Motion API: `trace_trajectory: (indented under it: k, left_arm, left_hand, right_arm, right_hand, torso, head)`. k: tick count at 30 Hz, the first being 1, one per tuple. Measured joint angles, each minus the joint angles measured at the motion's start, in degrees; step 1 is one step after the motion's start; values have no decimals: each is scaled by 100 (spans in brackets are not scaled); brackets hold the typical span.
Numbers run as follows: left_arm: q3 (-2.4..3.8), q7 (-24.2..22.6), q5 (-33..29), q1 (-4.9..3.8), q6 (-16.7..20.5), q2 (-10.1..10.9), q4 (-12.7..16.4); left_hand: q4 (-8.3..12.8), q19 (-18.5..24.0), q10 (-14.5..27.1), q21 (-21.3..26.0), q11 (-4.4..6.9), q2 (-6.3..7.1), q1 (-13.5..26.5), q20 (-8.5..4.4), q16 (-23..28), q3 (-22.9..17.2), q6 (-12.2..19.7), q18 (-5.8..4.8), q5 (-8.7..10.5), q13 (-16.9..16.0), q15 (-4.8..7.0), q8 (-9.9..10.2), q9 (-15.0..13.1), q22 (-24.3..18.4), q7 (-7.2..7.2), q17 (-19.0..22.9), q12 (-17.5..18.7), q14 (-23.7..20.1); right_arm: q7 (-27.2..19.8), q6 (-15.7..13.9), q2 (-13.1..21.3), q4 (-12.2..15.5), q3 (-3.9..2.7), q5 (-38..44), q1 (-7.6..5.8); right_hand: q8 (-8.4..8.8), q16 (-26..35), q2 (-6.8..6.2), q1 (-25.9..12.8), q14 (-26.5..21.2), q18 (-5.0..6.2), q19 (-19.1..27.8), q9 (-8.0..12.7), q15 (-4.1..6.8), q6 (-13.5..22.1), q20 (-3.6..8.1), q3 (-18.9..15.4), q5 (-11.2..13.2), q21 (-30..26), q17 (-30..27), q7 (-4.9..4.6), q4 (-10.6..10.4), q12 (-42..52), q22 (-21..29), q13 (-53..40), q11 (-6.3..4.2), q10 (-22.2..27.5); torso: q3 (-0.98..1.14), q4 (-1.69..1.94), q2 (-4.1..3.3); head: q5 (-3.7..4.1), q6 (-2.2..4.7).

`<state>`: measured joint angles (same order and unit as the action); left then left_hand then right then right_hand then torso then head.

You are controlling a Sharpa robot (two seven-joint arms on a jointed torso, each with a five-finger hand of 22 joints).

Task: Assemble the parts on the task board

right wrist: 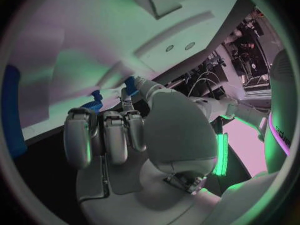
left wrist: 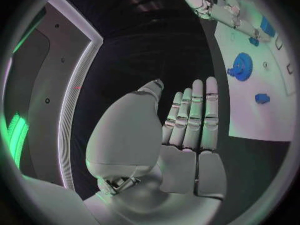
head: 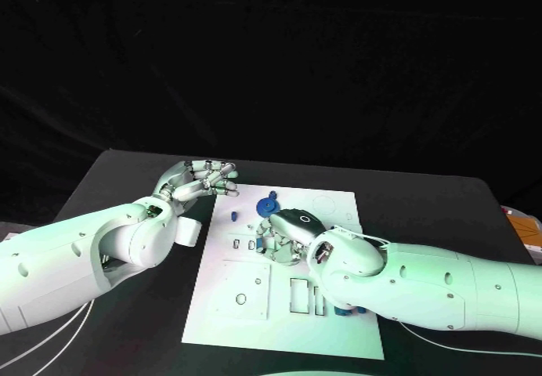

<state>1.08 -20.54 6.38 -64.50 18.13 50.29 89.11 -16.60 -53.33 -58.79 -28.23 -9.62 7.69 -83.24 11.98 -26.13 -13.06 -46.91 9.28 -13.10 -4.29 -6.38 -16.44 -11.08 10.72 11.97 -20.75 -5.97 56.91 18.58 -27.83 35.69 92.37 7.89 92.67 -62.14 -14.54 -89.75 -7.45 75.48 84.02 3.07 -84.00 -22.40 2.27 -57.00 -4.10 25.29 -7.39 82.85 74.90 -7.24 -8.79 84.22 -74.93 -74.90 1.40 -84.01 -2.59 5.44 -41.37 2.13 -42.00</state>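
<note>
Left hand (head: 204, 178): we are holding it released, fingers straight, over the counter (head: 135, 168) beside the task board (head: 327, 200) | right hand (head: 288, 231): we are reaching onto the board, holding a blue piece | blue gear (head: 266, 207): lying on the board beside our right hand

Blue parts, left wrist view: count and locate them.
3: a gear on the white board, a small block near it, and one more piece held in the right hand. Others may be hidden under it.
</note>
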Motion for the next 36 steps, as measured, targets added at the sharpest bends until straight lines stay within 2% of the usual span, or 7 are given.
trace_trajectory:
  k: [9,24,25,28,36]
  left_arm:
    - [0,9,0,0,-2,-1,-6]
    - [0,19,0,1,-3,-1,-30]
    - [0,20,0,1,-3,-1,-31]
    - [0,24,0,1,-4,-1,-37]
    - [-1,31,0,0,-7,-2,-40]
  left_hand:
    - [0,0,0,0,0,0,0,0,0,0,0,0,0,0,0,0,1,0,0,-6,0,0]
    - [0,0,0,0,0,0,0,0,0,0,0,0,0,1,0,0,1,0,0,-5,0,0]
    - [0,0,0,0,0,0,0,0,0,0,0,0,0,1,0,0,1,0,0,-5,0,0]
    - [0,0,0,0,0,0,0,0,0,0,0,0,0,1,0,0,-4,0,0,-12,0,0]
    - [0,0,0,0,0,0,0,0,0,0,0,0,0,2,0,0,-4,5,0,-11,0,0]
  right_arm:
    - [12,-11,-39,-44,-2,40,3]
    - [24,0,-46,-56,-3,72,10]
    - [25,0,-47,-60,-4,73,10]
    - [28,-3,-55,-70,-4,75,11]
    - [34,-14,-66,-85,-3,77,12]
  right_hand:
    - [-120,0,-49,-49,0,0,0,-5,0,1,0,-1,1,0,0,1,-31,0,1,0,0,0]
    - [-120,0,-75,-74,0,0,0,-53,0,11,0,-16,12,0,5,11,-46,-4,2,0,0,0]
    - [-120,0,-102,-100,0,0,0,-177,0,11,0,-16,12,0,5,11,-47,-4,2,0,0,0]
    - [-119,0,-132,-130,0,0,0,-287,0,10,-1,-17,12,0,5,11,-47,-4,2,0,0,0]
    - [-69,0,-186,-184,0,0,0,-302,0,-28,-1,-32,-73,-26,4,50,-63,-34,2,0,0,0]
  torso:
    - [1,-7,1]
    - [2,-10,5]
    - [2,-10,5]
    - [2,-10,5]
    - [2,-14,5]
  head:
    - [-15,-11]
    - [-19,-20]
    - [-14,-23]
    - [0,-24]
    - [8,-11]
